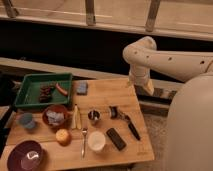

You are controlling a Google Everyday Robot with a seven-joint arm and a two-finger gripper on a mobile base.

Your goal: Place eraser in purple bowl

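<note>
Over the wooden table (107, 95) my arm (170, 62) bends in from the right, the purple bowl (25, 155) sits at the table's front left corner, my gripper (147, 87) hangs above the far right edge, spread wide and holding nothing, and the eraser (116, 138) lies flat just right of the white cup (96, 141), well apart from that bowl.

Cream-white, smooth, rounded arm segments (170, 61) with small dark dots; pale gripper (146, 88) over wooden table (107, 97) at far right corner.

Flat black eraser (116, 138) lies well right of the purple bowl (16, 151).
</note>
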